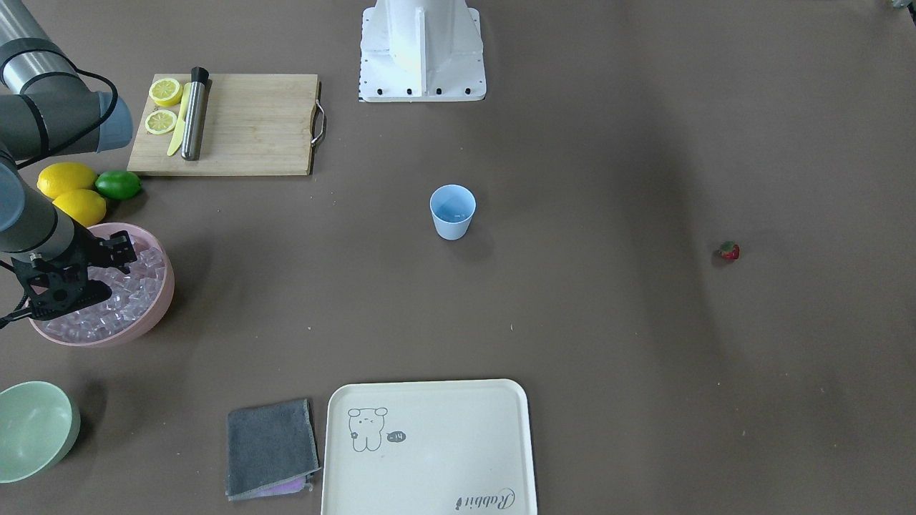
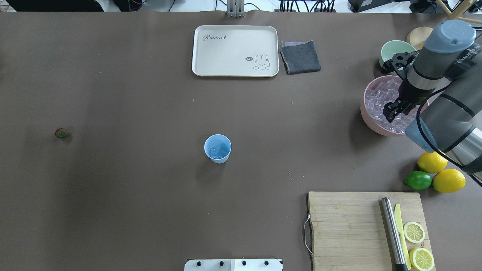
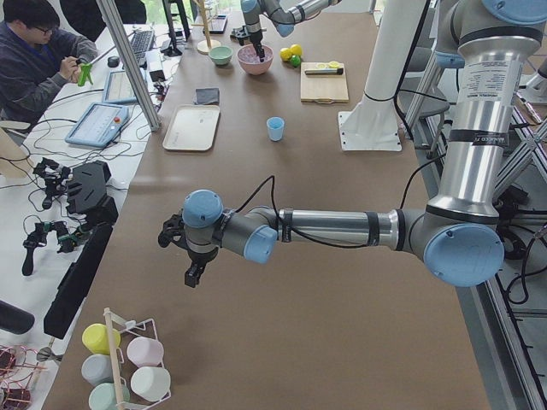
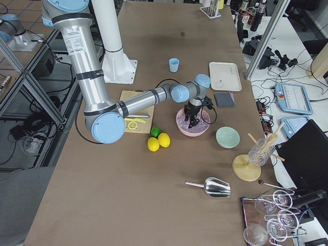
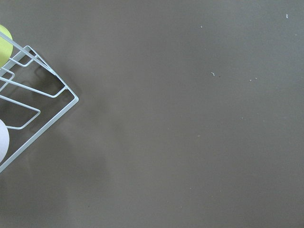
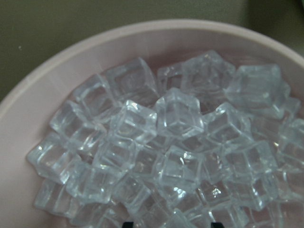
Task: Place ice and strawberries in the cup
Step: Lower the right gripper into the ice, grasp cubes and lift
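The light-blue cup (image 1: 452,212) stands upright mid-table, also in the overhead view (image 2: 217,148), with a few clear cubes in its bottom. The ice (image 6: 175,142) fills a pink bowl (image 2: 367,113) at the robot's right. My right gripper (image 2: 391,113) hangs just over the ice in that bowl. Its fingertips (image 6: 126,223) show apart at the wrist view's bottom edge, so it is open. The tiny red strawberry (image 2: 61,133) lies alone far to the left. My left gripper (image 3: 193,275) hovers over bare table, far from everything; whether it is open or shut I cannot tell.
A cutting board (image 2: 361,229) with a muddler, a knife and lemon halves lies near the robot's right. Two lemons (image 2: 448,180) and a lime (image 2: 418,180) sit beside the pink bowl. Beyond are a green bowl (image 2: 391,51), a grey cloth (image 2: 300,57) and a cream tray (image 2: 233,51). A wire cup rack (image 5: 33,95) is near the left wrist.
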Robot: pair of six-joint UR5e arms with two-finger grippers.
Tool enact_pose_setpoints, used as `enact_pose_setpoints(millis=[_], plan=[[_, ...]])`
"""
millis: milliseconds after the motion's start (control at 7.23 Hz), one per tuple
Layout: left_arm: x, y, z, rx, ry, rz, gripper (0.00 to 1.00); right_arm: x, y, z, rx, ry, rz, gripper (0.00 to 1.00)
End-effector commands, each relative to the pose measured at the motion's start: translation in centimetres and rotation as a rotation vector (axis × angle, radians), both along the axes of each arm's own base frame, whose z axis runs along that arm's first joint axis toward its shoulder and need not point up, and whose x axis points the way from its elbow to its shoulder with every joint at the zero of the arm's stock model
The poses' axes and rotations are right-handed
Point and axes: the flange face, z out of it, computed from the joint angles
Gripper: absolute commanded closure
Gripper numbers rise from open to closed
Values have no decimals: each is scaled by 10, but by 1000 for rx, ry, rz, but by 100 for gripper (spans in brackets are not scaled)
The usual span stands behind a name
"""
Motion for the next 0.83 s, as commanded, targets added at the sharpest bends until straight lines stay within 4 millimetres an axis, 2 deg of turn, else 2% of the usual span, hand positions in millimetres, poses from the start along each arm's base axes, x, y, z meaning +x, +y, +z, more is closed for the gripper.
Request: enact_pose_setpoints(millis=[0, 138, 276, 415, 691], plan=[[0, 0, -1, 3, 0, 0, 3, -3, 0, 1, -2, 1, -4, 44], [0, 0, -1, 3, 0, 0, 2, -3, 1, 2, -3, 2, -4, 64], [0, 0, -2, 4, 0, 0, 2, -3, 1, 1, -1, 2, -7, 92], [0, 0, -2, 6, 0, 0, 3, -2, 0, 0, 1, -2, -7, 100], [0, 0, -3, 14, 2, -1, 2, 12, -8, -4, 8, -6, 15, 100]])
